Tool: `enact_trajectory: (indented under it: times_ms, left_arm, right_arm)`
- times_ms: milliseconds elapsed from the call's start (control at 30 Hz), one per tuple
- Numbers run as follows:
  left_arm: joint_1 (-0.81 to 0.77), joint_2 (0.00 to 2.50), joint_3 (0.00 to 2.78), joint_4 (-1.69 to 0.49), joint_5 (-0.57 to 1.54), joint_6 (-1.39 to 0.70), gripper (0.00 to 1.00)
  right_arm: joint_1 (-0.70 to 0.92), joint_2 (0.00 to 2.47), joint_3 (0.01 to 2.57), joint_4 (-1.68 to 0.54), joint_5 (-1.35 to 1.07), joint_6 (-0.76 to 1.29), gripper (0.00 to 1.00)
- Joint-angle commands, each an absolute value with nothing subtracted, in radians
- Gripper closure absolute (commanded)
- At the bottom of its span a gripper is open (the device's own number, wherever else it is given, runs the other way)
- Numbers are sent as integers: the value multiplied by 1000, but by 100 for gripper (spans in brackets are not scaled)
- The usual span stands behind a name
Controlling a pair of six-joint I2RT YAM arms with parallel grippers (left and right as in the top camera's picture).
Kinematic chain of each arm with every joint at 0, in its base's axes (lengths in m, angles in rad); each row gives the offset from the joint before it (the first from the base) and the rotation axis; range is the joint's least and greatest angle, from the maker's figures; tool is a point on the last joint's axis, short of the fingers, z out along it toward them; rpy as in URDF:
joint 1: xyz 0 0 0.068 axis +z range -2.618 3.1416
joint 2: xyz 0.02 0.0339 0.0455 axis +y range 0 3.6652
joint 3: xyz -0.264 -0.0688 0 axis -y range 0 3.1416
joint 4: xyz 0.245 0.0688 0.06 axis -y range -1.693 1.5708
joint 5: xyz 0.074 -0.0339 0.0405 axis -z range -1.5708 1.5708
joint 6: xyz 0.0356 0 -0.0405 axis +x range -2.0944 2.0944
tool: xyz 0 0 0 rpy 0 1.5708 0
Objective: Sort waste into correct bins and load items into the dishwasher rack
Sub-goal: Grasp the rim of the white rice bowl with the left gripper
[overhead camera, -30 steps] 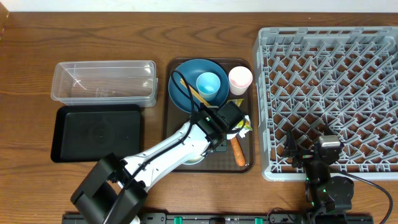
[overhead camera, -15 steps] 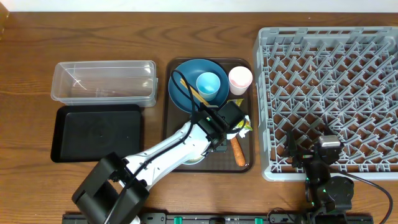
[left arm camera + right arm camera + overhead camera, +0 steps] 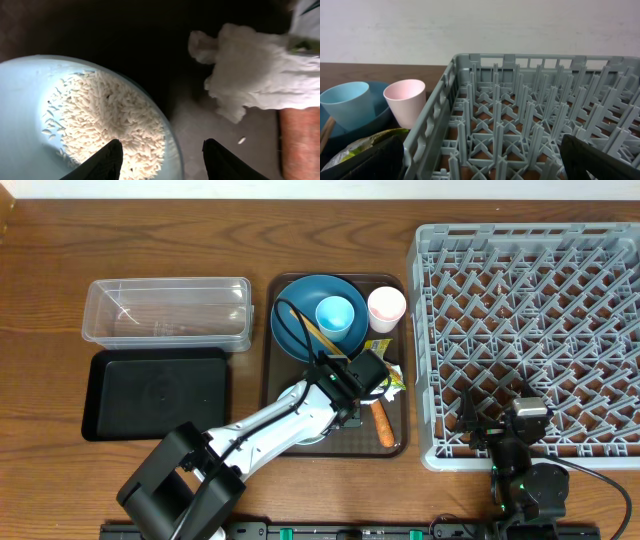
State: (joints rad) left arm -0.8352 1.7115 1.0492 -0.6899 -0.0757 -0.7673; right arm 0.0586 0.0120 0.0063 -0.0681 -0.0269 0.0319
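The yellow-green wrapper (image 3: 394, 386) carries print, too small and creased to read; the left arm covers part of it.

The left hand (image 3: 165, 160) hangs open over the brown serving tray (image 3: 272, 380). Its two fingertips (image 3: 107, 160) stand apart astride the rim of the pale-blue bowl (image 3: 30, 110), gripping nothing. The bowl holds a heap of white rice (image 3: 110, 125). From overhead the arm hides nearly all of the bowl, at the tray's 6 o'clock. The crumpled white napkin (image 3: 260, 70) lies at 2 o'clock from the bowl, apart from it. The orange stick (image 3: 300, 145) is cut off by the wrist view's right edge.

At the tray's 11 o'clock sits the dark-blue plate (image 3: 295, 295) with the light-blue cup (image 3: 335, 313) and chopsticks (image 3: 315, 330) on it. The pinkish cup (image 3: 386, 307) stands at 1 o'clock.

The right hand (image 3: 482, 160) is spread wide and empty at the near wall of the grey rack (image 3: 530, 330).

On the worktop (image 3: 200, 230), at 9 o'clock from the tray, the clear tub (image 3: 165, 310) sits beyond the black tray (image 3: 155, 392).
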Motion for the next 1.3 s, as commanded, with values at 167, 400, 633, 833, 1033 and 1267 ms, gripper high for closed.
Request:
enact_trajectory:
  times_ms: [167, 400, 633, 833, 1033, 1267]
  left_arm:
    - [-838, 1727, 1038, -670, -98, -785, 55]
    - [-838, 1727, 1038, -672, -97, -785, 70]
    - [-838, 1727, 1038, -687, -98, -784, 77]
    - [-837, 1727, 1038, -687, -98, -783, 86]
    - [-836, 1727, 1038, -687, -98, -783, 94]
    - [-836, 1721, 1038, -693, -98, -783, 94]
  right_arm:
    - [62, 6, 6, -72, -31, 14, 1]
    - [62, 6, 6, -72, -30, 14, 1]
    - [62, 6, 6, -72, -30, 14, 1]
    - [62, 6, 6, -72, -30, 14, 1]
    - [62, 6, 6, -72, -30, 14, 1]
    - [62, 6, 6, -72, -31, 14, 1]
